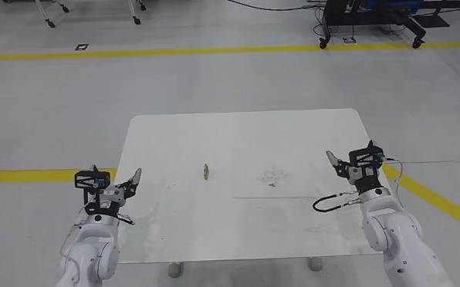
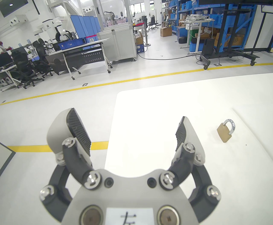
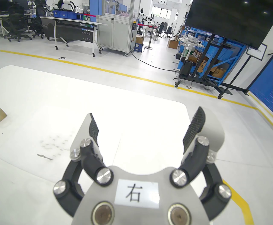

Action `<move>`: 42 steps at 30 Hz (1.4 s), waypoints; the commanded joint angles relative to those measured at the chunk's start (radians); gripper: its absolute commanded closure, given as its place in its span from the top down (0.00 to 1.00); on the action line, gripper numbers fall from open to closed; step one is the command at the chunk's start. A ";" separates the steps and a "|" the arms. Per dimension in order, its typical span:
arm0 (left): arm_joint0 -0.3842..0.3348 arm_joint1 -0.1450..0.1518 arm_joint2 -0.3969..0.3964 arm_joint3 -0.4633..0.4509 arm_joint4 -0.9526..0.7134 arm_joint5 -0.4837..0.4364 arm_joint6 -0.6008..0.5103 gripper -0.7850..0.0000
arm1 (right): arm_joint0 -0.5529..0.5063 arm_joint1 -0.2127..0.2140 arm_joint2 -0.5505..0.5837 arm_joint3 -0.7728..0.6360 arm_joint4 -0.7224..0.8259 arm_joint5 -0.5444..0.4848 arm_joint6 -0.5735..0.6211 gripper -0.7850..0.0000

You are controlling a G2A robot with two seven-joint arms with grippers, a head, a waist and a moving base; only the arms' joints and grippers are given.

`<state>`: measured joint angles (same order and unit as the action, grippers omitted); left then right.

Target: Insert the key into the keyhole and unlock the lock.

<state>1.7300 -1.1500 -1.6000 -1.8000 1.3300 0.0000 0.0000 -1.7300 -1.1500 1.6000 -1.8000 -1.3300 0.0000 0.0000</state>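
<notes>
Padlock (image 1: 206, 172) mid-worktop (image 1: 291, 133), at 3 o'clock from left gripper (image 2: 130, 121). Key (image 3: 44, 156) flat at 9 o'clock from right gripper (image 3: 145, 115) — nearer that arm, long axis roughly 9-to-3. Fingers on both released, empty — probably calls for right-arm key pickup first.

Robotics lab: shelving (image 2: 213, 25), other robots (image 3: 141, 15).

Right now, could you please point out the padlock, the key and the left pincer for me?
padlock (image 2: 224, 133): left wrist view, on its brass body.
key (image 3: 45, 157): right wrist view, middle of its length.
left pincer (image 2: 127, 114): left wrist view, midway between its open fingertips.
</notes>
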 commanded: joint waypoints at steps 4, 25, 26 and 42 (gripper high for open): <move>0.000 0.000 0.000 0.000 0.000 0.000 0.000 1.00 | 0.000 0.000 0.000 0.000 0.000 0.000 0.000 1.00; 0.000 0.000 0.000 0.000 0.000 0.000 0.000 1.00 | 0.228 -0.026 -0.240 0.240 0.090 -0.216 0.159 1.00; 0.000 0.000 0.000 0.000 0.000 0.000 0.000 1.00 | 0.240 -0.027 -0.240 0.280 0.143 -0.269 0.161 1.00; 0.000 0.000 0.000 0.000 0.000 0.000 0.000 1.00 | 0.481 -0.014 -0.370 0.590 -0.005 -0.806 0.144 0.47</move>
<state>1.7300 -1.1500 -1.6000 -1.8000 1.3300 0.0000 0.0000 -1.2519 -1.1643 1.2377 -1.2127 -1.3168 -0.7906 0.1575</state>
